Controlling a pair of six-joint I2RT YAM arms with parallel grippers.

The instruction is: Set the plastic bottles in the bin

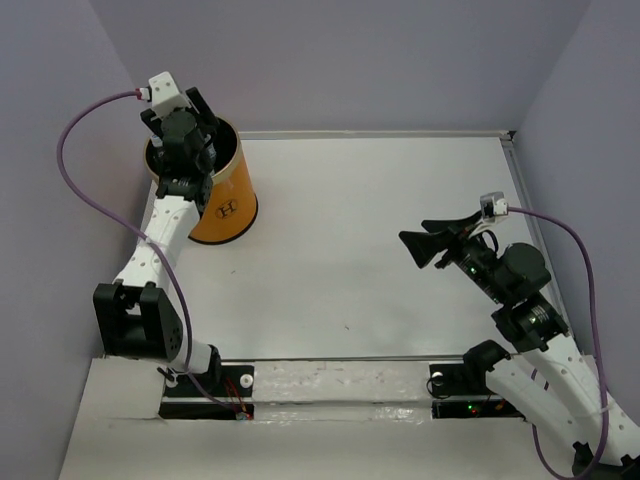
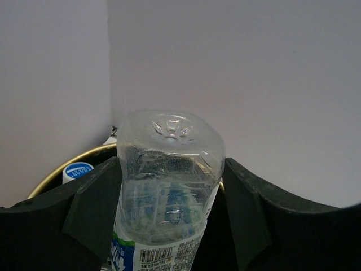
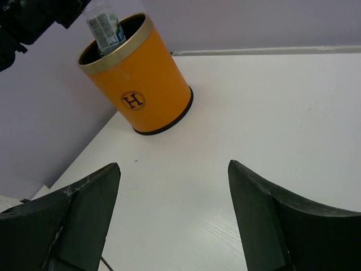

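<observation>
Two bottles can be counted, and one bin. The first, the labelled bottle, is gripped by the left hand. Its two black fingers press on the bottle, one on each side. The bottle is upside down, with its base toward the wrist camera, and its lower part goes down into the mouth of the bin. It is of clear thin plastic, a little crinkled, with a star-shaped mark moulded in the rounded base. It carries a printed label in white, blue and green with a barcode. In the right wrist view the same bottle stands out above the rim of the bin.

Of the second bottle only a round cap, blue and white, is visible. It lies inside the bin, just beside one finger and near the rim.

The bin is a cylinder, smooth and orange-yellow outside and black inside. It has a pale gold band at the rim, a black band at the foot and a black letter H in a dotted circle on its wall. It stands upright at the far left corner of the white bench.

The right hand is well apart from the bin, over the right part of the bench. Its two dark fingers are spread wide and hold nothing.
</observation>
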